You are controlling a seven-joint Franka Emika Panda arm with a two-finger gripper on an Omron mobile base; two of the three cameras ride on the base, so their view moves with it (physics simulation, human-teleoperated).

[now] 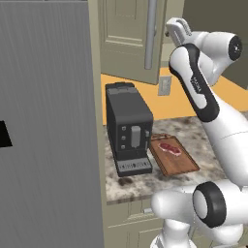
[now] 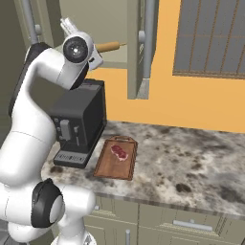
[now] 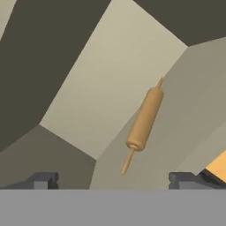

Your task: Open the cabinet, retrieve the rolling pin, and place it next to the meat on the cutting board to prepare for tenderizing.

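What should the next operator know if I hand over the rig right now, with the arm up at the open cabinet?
Gripper: open and empty, fingers spread wide, aimed into the cabinet at the rolling pin ahead of the tips, apart from it.
Cabinet: doors already open; the rolling pin lies on its shelf, also seen in the right base view.
Cutting board: on the counter just beside the black coffee machine, with the meat on its far part.
Done: cabinet opened.
Left: close in and grasp the pin, carry it down, lay it on the board next to the meat.
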